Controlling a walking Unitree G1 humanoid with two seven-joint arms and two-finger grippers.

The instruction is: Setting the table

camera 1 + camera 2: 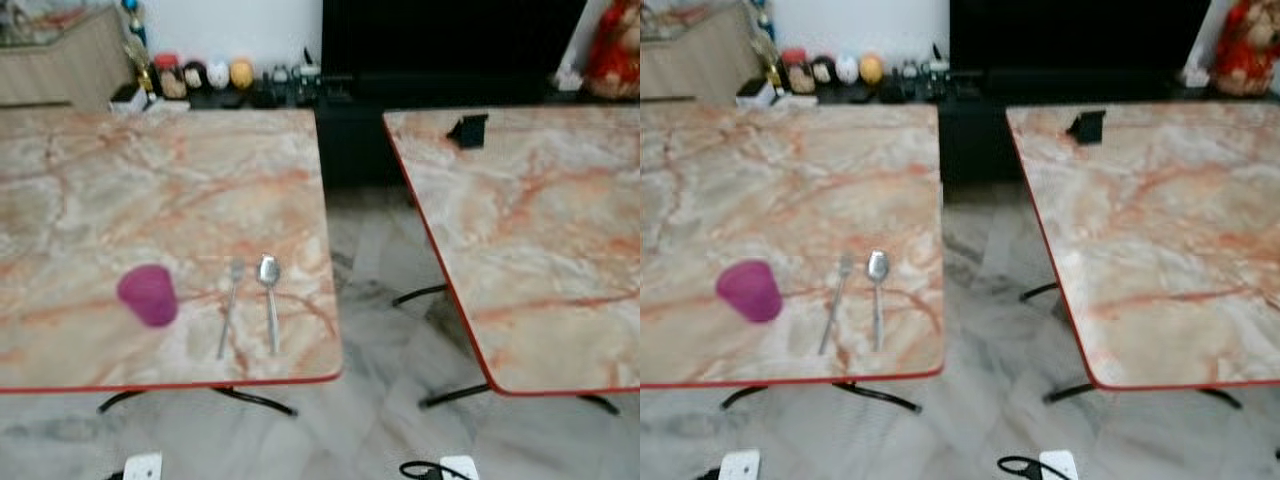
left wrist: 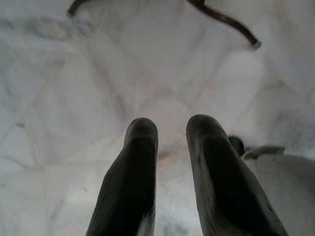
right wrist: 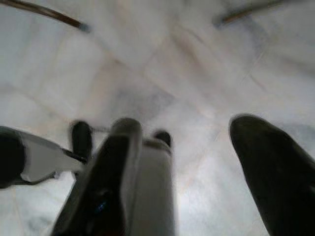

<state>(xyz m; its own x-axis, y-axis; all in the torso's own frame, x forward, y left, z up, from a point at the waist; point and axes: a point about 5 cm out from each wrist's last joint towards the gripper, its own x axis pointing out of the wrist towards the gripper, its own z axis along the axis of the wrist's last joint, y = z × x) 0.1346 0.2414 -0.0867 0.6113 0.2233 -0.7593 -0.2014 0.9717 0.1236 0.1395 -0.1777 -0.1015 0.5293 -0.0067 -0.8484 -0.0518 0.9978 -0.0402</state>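
A purple cup [image 1: 148, 294] stands near the front of the left marble table [image 1: 120, 170]. Just right of the cup lie a fork [image 1: 230, 305] and a spoon [image 1: 269, 300], side by side, handles toward the front edge. Both arms hang low over the floor, away from the tables. In the left wrist view my left gripper [image 2: 172, 129] points down at pale marble floor tiles, its fingers a little apart with nothing between them. In the right wrist view my right gripper [image 3: 197, 129] is open wide above the floor, holding nothing.
A second marble table [image 1: 540, 230] stands to the right, with a small black object [image 1: 468, 130] near its far edge. A floor gap [image 1: 375, 300] separates the tables. A dark cabinet with figurines [image 1: 215, 75] lines the back wall. Black table legs [image 1: 255, 400] sit underneath.
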